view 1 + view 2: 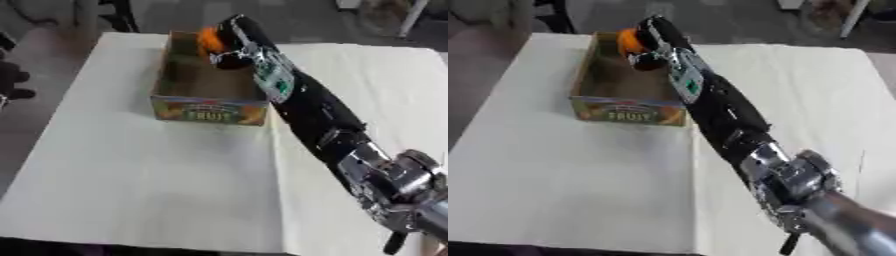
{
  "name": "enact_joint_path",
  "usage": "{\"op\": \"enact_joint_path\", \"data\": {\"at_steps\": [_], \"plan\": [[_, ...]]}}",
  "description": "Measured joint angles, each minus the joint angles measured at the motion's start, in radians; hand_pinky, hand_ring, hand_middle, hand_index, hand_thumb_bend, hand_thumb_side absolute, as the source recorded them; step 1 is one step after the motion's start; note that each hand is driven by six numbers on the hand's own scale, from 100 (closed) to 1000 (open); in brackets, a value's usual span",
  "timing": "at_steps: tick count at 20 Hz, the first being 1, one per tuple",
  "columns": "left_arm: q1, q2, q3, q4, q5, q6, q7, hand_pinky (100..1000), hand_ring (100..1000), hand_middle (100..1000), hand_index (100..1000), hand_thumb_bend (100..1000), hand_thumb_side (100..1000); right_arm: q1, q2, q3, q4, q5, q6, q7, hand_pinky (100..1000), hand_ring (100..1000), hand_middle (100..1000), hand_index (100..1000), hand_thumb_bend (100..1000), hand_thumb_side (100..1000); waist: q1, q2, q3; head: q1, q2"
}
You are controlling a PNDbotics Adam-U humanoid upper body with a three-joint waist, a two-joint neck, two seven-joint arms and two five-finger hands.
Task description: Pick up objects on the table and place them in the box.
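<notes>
An open cardboard box (208, 109) with a colourful fruit label on its front wall stands at the far middle of the white table (140, 180). My right arm reaches in from the lower right and stretches across to the box. My right hand (234, 46) hangs over the box's far right part, its fingers curled round an orange round object (208, 40). The orange object (629, 39) is above the box's inside, near the back wall. What lies on the box's floor beneath the hand is hidden. My left hand shows at the left edge of the left eye view.
Dark chair legs (118, 15) and grey floor lie beyond the table's far edge. My left hand is off the table at the left. The white tabletop stretches wide on both sides of the box.
</notes>
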Motion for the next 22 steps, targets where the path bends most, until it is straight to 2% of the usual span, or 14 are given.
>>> {"op": "enact_joint_path", "data": {"at_steps": [3, 5, 6, 13, 14, 17, 22], "plan": [[0.000, 0.000, 0.000, 0.000, 0.000, 0.000, 0.000, 622, 680, 594, 729, 561, 409, 0.008, 0.009, 0.000, 0.013, 0.035, -0.008, 0.009, 418, 539, 497, 631, 359, 108, 0.000, 0.000, -0.001, -0.002, -0.003], [0.000, 0.000, 0.000, 0.000, 0.000, 0.000, 0.000, 622, 680, 594, 729, 560, 409, 0.011, 0.012, 0.000, 0.018, 0.052, -0.012, 0.015, 484, 615, 566, 695, 416, 108, 0.000, 0.000, -0.003, -0.002, -0.003], [0.000, 0.000, 0.000, 0.000, 0.000, 0.000, 0.000, 622, 680, 594, 729, 561, 409, 0.012, 0.014, 0.000, 0.020, 0.060, -0.012, 0.018, 502, 638, 587, 709, 415, 108, -0.001, 0.000, -0.005, -0.002, -0.003], [0.000, 0.000, 0.000, 0.000, 0.000, 0.000, 0.000, 622, 680, 594, 729, 561, 409, 0.015, 0.014, 0.000, 0.020, 0.078, -0.013, 0.027, 502, 638, 587, 709, 415, 108, -0.001, 0.000, -0.007, -0.002, -0.003], [0.000, 0.000, 0.000, 0.000, 0.000, 0.000, 0.000, 623, 680, 593, 729, 560, 409, 0.015, 0.014, 0.000, 0.020, 0.078, -0.012, 0.027, 613, 765, 721, 783, 425, 189, -0.001, -0.001, -0.008, -0.002, -0.003], [0.008, 0.000, 0.000, 0.000, 0.000, -0.001, 0.001, 623, 680, 593, 729, 560, 409, 0.014, 0.001, 0.000, -0.003, 0.067, -0.024, 0.032, 628, 781, 739, 791, 425, 188, 0.000, -0.015, -0.044, 0.012, -0.002], [0.020, 0.000, 0.002, 0.000, 0.000, -0.003, 0.004, 624, 681, 594, 730, 559, 409, 0.015, -0.045, 0.013, -0.082, 0.004, -0.032, 0.074, 660, 815, 772, 808, 427, 196, 0.000, -0.026, -0.074, 0.030, 0.002]]}}
